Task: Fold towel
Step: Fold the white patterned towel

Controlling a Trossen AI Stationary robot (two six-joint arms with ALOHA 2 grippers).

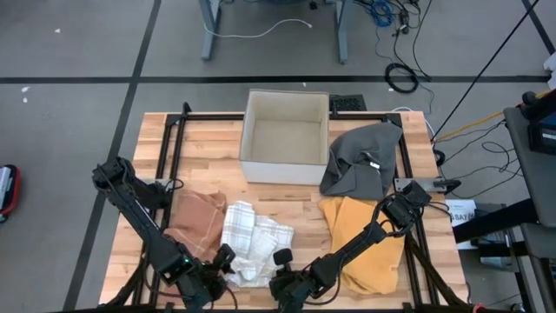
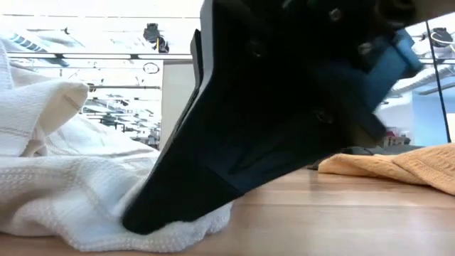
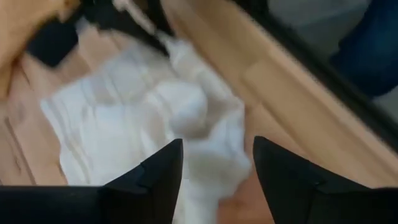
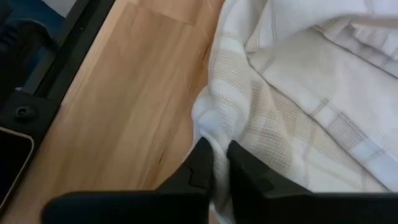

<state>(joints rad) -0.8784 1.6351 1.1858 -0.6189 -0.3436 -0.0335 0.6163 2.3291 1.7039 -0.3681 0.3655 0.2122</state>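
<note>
White waffle-weave towel [image 1: 252, 239], crumpled, soft, limp; best taken at corners. Right gripper [image 4: 219, 163] pinches its near hem. Left gripper [image 3: 214, 171] part open, holding nothing.

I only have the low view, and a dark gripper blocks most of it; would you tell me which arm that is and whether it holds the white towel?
Observer: It looks like the right gripper; its wrist view shows the fingers pinched shut on an edge of the white towel.
Operator: Thank you. Where is the left gripper?
Observer: The left gripper hovers over the towel's other side, fingers apart, gripping nothing.
Operator: What else lies on the table?
Observer: A brown cloth left of the towel, a yellow cloth to its right, and a grey cloth beside a white box.
</note>
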